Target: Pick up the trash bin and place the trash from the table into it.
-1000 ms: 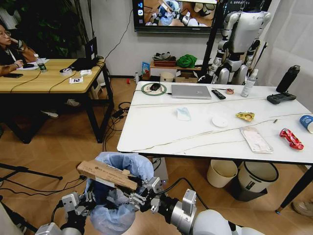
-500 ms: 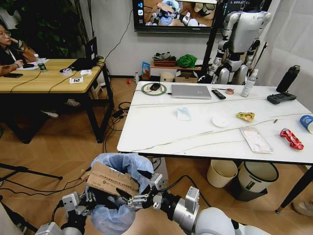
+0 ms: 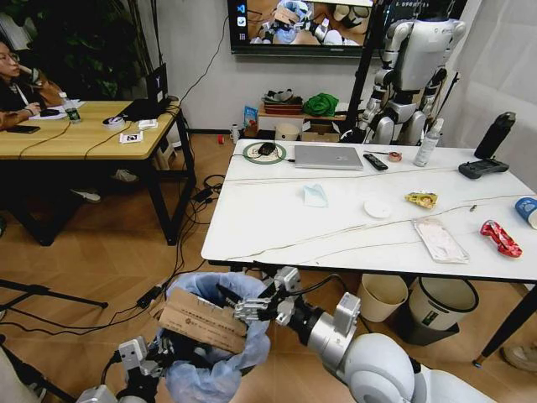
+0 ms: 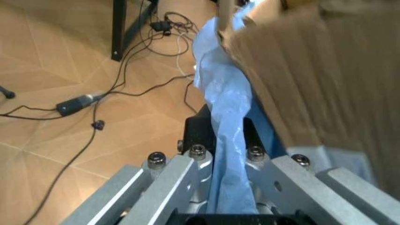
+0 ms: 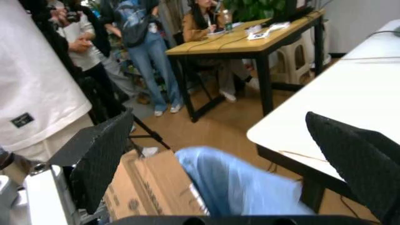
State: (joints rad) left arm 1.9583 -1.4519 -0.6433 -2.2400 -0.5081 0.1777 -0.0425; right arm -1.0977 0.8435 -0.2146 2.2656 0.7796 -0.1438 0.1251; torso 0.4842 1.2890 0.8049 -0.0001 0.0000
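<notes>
While the left pincer (image 4: 218,140) pinches one trash bin (image 3: 220,369) (cardboard (image 3: 204,317) inside), right pincer (image 5: 218,159) gapes.

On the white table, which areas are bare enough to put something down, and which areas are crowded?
On the table, the near left corner is bare, from the front edge up to the white paper. A bare strip also lies between the paper and the laptop. The right half is crowded: white disc, yellow wrapper, plastic pack, red wrapper.
</notes>
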